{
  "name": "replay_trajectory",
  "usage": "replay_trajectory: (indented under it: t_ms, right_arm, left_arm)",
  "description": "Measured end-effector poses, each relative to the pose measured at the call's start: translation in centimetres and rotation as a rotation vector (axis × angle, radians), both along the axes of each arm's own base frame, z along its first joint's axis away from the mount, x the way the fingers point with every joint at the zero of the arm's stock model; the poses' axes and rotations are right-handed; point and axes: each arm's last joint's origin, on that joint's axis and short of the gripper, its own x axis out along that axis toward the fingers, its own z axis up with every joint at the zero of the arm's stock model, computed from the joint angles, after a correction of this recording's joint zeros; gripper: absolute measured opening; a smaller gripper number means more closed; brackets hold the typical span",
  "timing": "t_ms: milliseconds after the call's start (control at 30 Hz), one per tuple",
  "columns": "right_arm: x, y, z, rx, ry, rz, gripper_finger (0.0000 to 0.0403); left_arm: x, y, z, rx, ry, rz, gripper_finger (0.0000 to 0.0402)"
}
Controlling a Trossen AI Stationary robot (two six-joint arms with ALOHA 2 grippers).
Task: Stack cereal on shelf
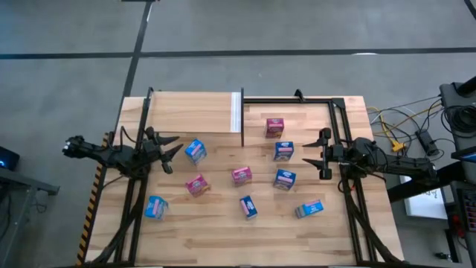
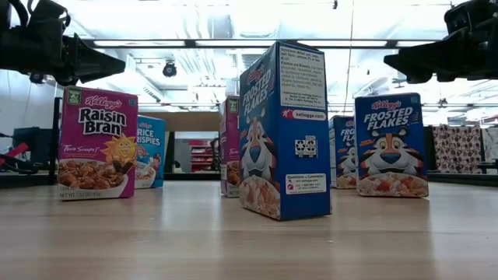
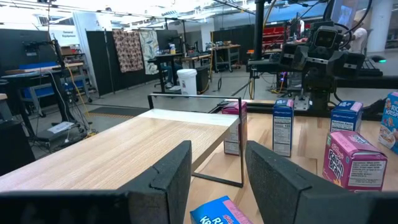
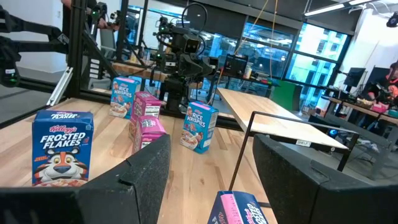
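Several small cereal boxes, blue and pink, stand scattered on the plank table; one blue box [image 1: 309,209] stands near the right. The pale shelf [image 1: 197,112] sits at the far left, its white strip [image 1: 236,112] along its right edge. My left gripper [image 1: 172,152] hovers open at the table's left, just left of a blue Rice Krispies box [image 1: 195,151], which shows below its fingers [image 3: 221,211]. My right gripper [image 1: 324,155] hovers open at the right, beside a blue box [image 1: 283,151]; the box [image 4: 239,208] shows below it. Neither holds anything.
The black metal frame [image 1: 338,119] runs along the table's far and right sides, with rails under both arms. In the low view a Raisin Bran box [image 2: 97,144] and Frosted Flakes boxes [image 2: 284,128] stand upright. Bare planks lie along the near edge.
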Motion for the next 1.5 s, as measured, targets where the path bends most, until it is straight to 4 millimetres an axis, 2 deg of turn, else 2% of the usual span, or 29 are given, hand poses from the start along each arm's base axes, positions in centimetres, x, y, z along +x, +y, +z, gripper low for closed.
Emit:
replay_trajectory:
  t_ms: [1000, 1333, 1500]
  right_arm:
    - [0.00, 0.00, -0.01, -0.003, 0.000, -0.001, 0.0219]
    - [0.00, -0.05, 0.04, -0.263, 0.001, -0.039, 0.0219]
    - [0.00, -0.05, 0.03, -0.258, 0.001, -0.037, 0.0219]
  left_arm:
    - [0.00, 0.00, 0.00, 0.000, 0.000, 0.000, 0.0135]
    - [0.00, 0.00, 0.00, 0.000, 0.000, 0.000, 0.0135]
    - [0.00, 0.00, 0.01, 0.000, -0.001, 0.000, 0.0135]
